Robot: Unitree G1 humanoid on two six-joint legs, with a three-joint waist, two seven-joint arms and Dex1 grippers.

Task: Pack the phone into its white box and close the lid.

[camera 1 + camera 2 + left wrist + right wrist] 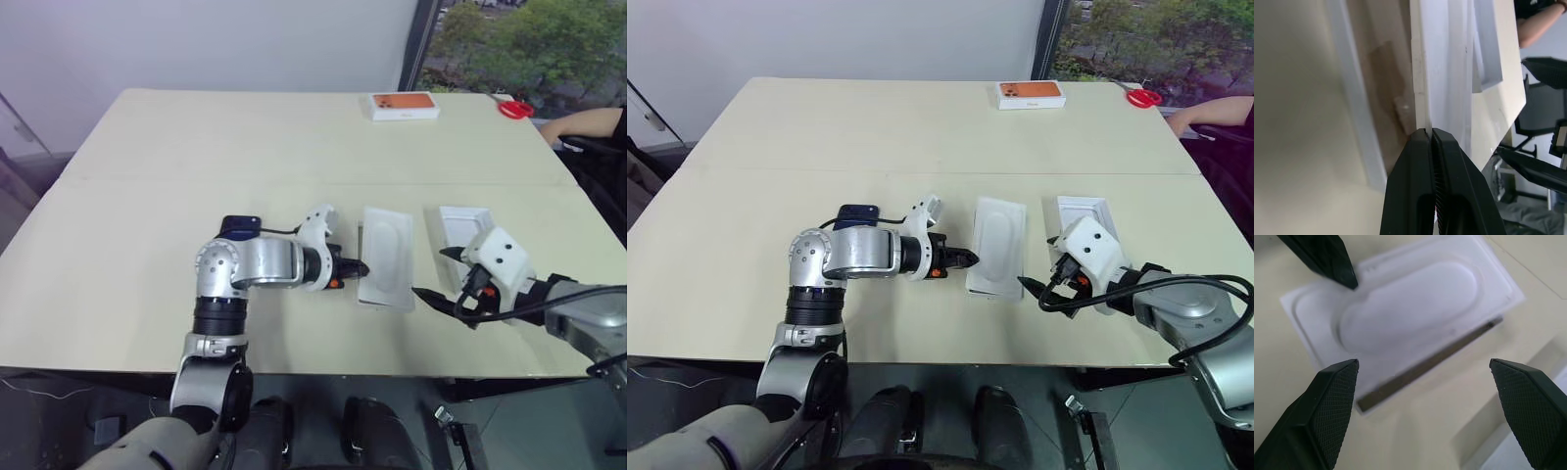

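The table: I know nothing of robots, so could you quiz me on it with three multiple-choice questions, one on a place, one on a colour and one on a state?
1. Where is the orange-topped box?
A. Near the far edge of the table
B. Between the two arms
C. In the right jaws

2. What colour is the phone?
A. Red
B. Dark blue
C. White

3. How do the right jaws stand?
A. Shut on the insert
B. Wide open, holding nothing
C. Shut on the phone

Answers:
1 A: it lies far across the table, away from both arms.
2 B: a dark blue slab shows just behind the left arm.
3 B: the right wrist view shows them spread apart with nothing gripped between them.
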